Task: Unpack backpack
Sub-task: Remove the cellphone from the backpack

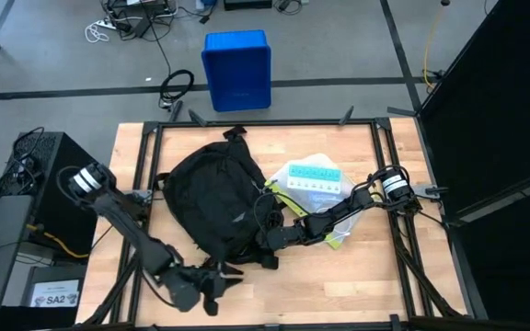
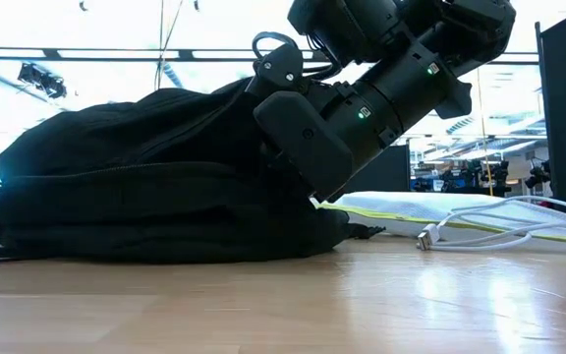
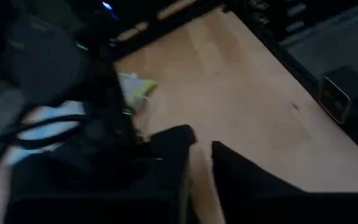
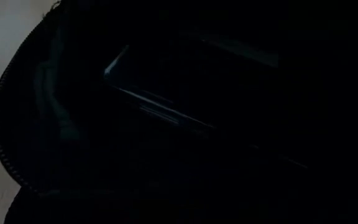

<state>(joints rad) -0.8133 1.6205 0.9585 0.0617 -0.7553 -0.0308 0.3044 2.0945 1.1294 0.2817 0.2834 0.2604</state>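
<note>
Bare desk [image 1: 339,276] lies open ahead of the left pincer [image 1: 212,292]. The backpack [image 1: 212,198] blocks its far side, with the right pincer [image 1: 270,241] pushed into it.

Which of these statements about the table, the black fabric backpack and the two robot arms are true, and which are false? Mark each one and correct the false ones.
1. The rounded black fabric backpack lies on the wooden table. True.
2. The blue plastic crate stands on the table. False: it stands on the floor beyond the table's far edge.
3. The right gripper is at the backpack's edge. True.
4. The pale blue pill organiser is still inside the backpack. False: it lies on the table beside it.
5. The left gripper is reaching into the backpack. False: it is near the table's front edge, outside the bag.
6. A white cable lies on the table. True.
</note>
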